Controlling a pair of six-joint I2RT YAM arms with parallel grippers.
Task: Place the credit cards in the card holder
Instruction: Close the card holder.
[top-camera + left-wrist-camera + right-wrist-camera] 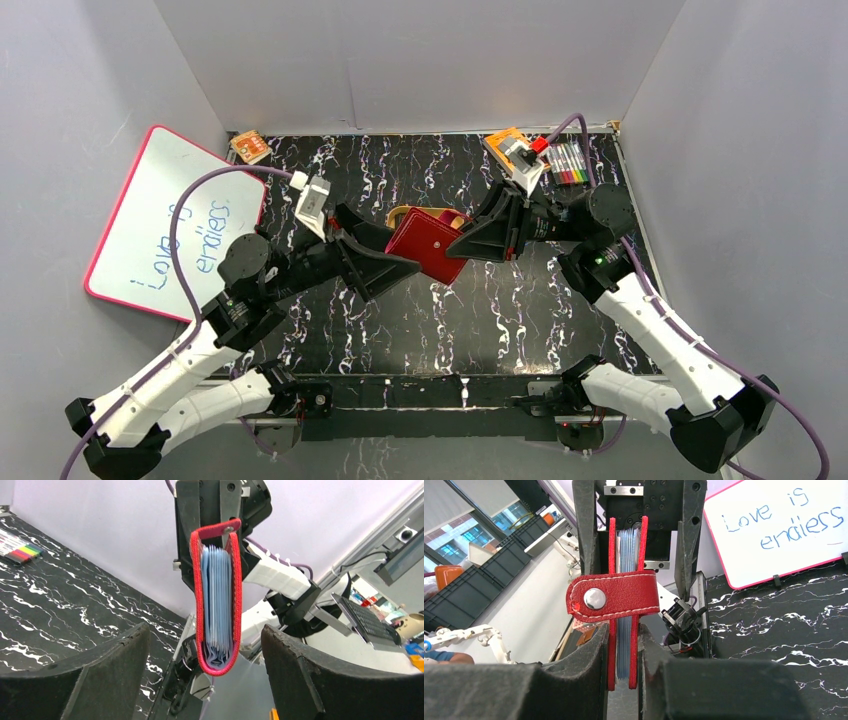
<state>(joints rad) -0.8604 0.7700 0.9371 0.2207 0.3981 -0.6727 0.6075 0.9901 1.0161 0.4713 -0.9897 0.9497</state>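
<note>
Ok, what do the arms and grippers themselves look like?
The left arm and right arm match: white link shells, black joints, a purple cable looped along each. The left gripper and right gripper have broad black wedge fingers with a white camera block behind.

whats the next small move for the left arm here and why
Probably close the left gripper on the card holder: its jaws stand open on either side without touching, while the right gripper is clamped on the snapped-shut wallet and carries it alone.
</note>
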